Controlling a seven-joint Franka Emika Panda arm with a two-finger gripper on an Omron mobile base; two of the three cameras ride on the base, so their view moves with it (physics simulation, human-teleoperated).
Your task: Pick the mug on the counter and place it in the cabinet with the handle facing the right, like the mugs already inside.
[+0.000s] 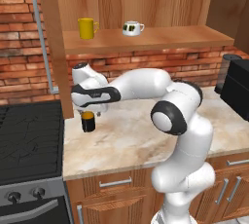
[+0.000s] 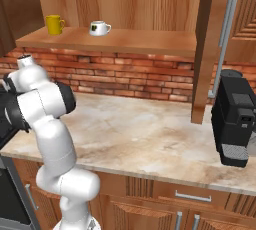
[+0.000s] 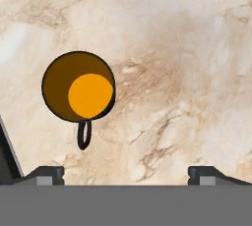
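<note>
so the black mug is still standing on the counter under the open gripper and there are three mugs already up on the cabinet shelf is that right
Not quite: the cabinet shelf holds two mugs, a yellow mug and a white mug, as the left base view shows. The rest holds: the black mug stands on the counter under the open gripper.

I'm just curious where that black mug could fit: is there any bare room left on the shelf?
Yes: the cabinet shelf is bare from the white mug rightward. The left end, by the yellow mug, is not crowded.

Pincer (image 1: 91,112) open, poised just above mug (image 1: 88,121) on counter (image 1: 146,140).
</note>
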